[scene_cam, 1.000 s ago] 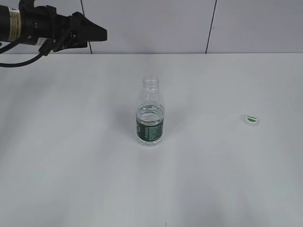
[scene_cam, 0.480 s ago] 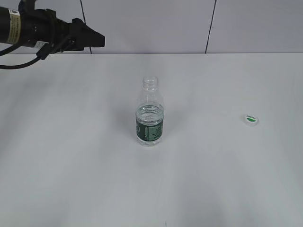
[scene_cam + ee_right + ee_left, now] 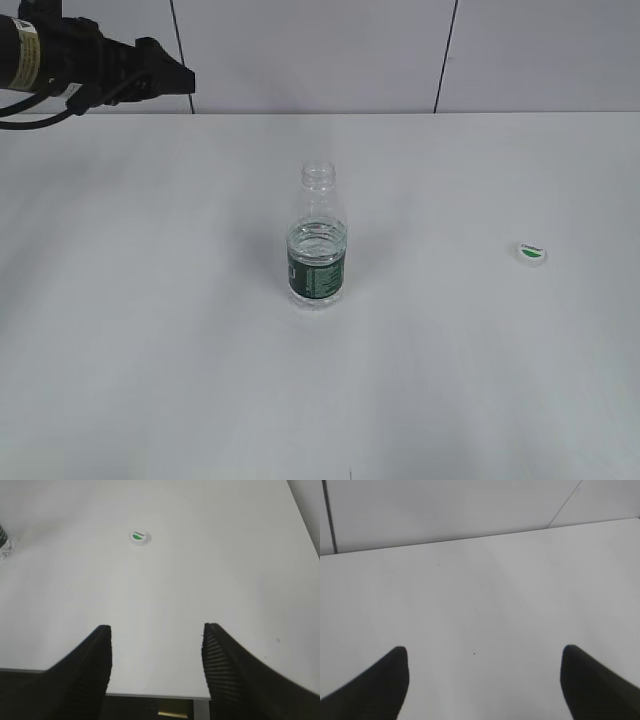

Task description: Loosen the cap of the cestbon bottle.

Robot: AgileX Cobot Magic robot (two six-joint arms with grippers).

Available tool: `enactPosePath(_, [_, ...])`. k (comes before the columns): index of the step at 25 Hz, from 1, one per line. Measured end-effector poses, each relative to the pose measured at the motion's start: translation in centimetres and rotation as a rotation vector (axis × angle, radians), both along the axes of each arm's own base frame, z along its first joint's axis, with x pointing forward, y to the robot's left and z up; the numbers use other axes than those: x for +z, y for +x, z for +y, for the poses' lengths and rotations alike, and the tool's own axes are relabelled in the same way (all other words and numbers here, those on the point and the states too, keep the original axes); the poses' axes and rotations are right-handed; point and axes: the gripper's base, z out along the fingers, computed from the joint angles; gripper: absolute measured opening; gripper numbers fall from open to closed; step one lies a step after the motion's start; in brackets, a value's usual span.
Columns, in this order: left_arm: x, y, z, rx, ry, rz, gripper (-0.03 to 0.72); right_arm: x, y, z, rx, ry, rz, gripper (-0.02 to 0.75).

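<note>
My right gripper (image 3: 156, 655) hangs spread over the table (image 3: 210, 555) edge; the cap (image 3: 139, 536) lies well ahead.

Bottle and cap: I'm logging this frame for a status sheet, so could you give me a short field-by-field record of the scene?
bottle: upright mid-table, neck open, partly filled
cap: off, lying on the table to the bottle's right
left gripper: open, empty, raised at the far left
right gripper: open, empty, near the table's edge
contact: neither gripper touches anything
</note>
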Motion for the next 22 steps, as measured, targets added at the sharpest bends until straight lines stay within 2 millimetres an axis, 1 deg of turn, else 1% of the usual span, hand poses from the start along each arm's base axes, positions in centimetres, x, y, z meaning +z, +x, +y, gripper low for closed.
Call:
enactPosePath(3, [0.0,0.1,0.2,0.031,0.005,-0.001,0.564,0.0,-0.6,-0.1,0.0,0.005,-0.035,0.44])
enactPosePath(6, [0.0,0.2,0.3,0.042,0.009,-0.003,0.564,0.0,-0.6,-0.1,-0.011,0.005,-0.036,0.44])
enactPosePath(9, [0.0,0.3,0.5,0.079,-0.001,0.005,0.563,0.0,-0.6,0.0,-0.057,0.005,-0.036,0.44])
enactPosePath(15, [0.0,0.9,1.5,0.223,0.018,-0.006,0.561,0.0,-0.6,0.1,-0.196,0.002,-0.037,0.44])
enactPosePath(19, [0.1,1.3,2.5,0.327,0.065,-0.038,0.561,0.0,-0.6,0.1,-0.208,0.003,-0.037,0.44])
enactPosePath(22, [0.1,1.5,3.1,0.371,0.105,-0.061,0.56,0.0,-0.6,0.1,-0.208,0.003,-0.037,0.44])
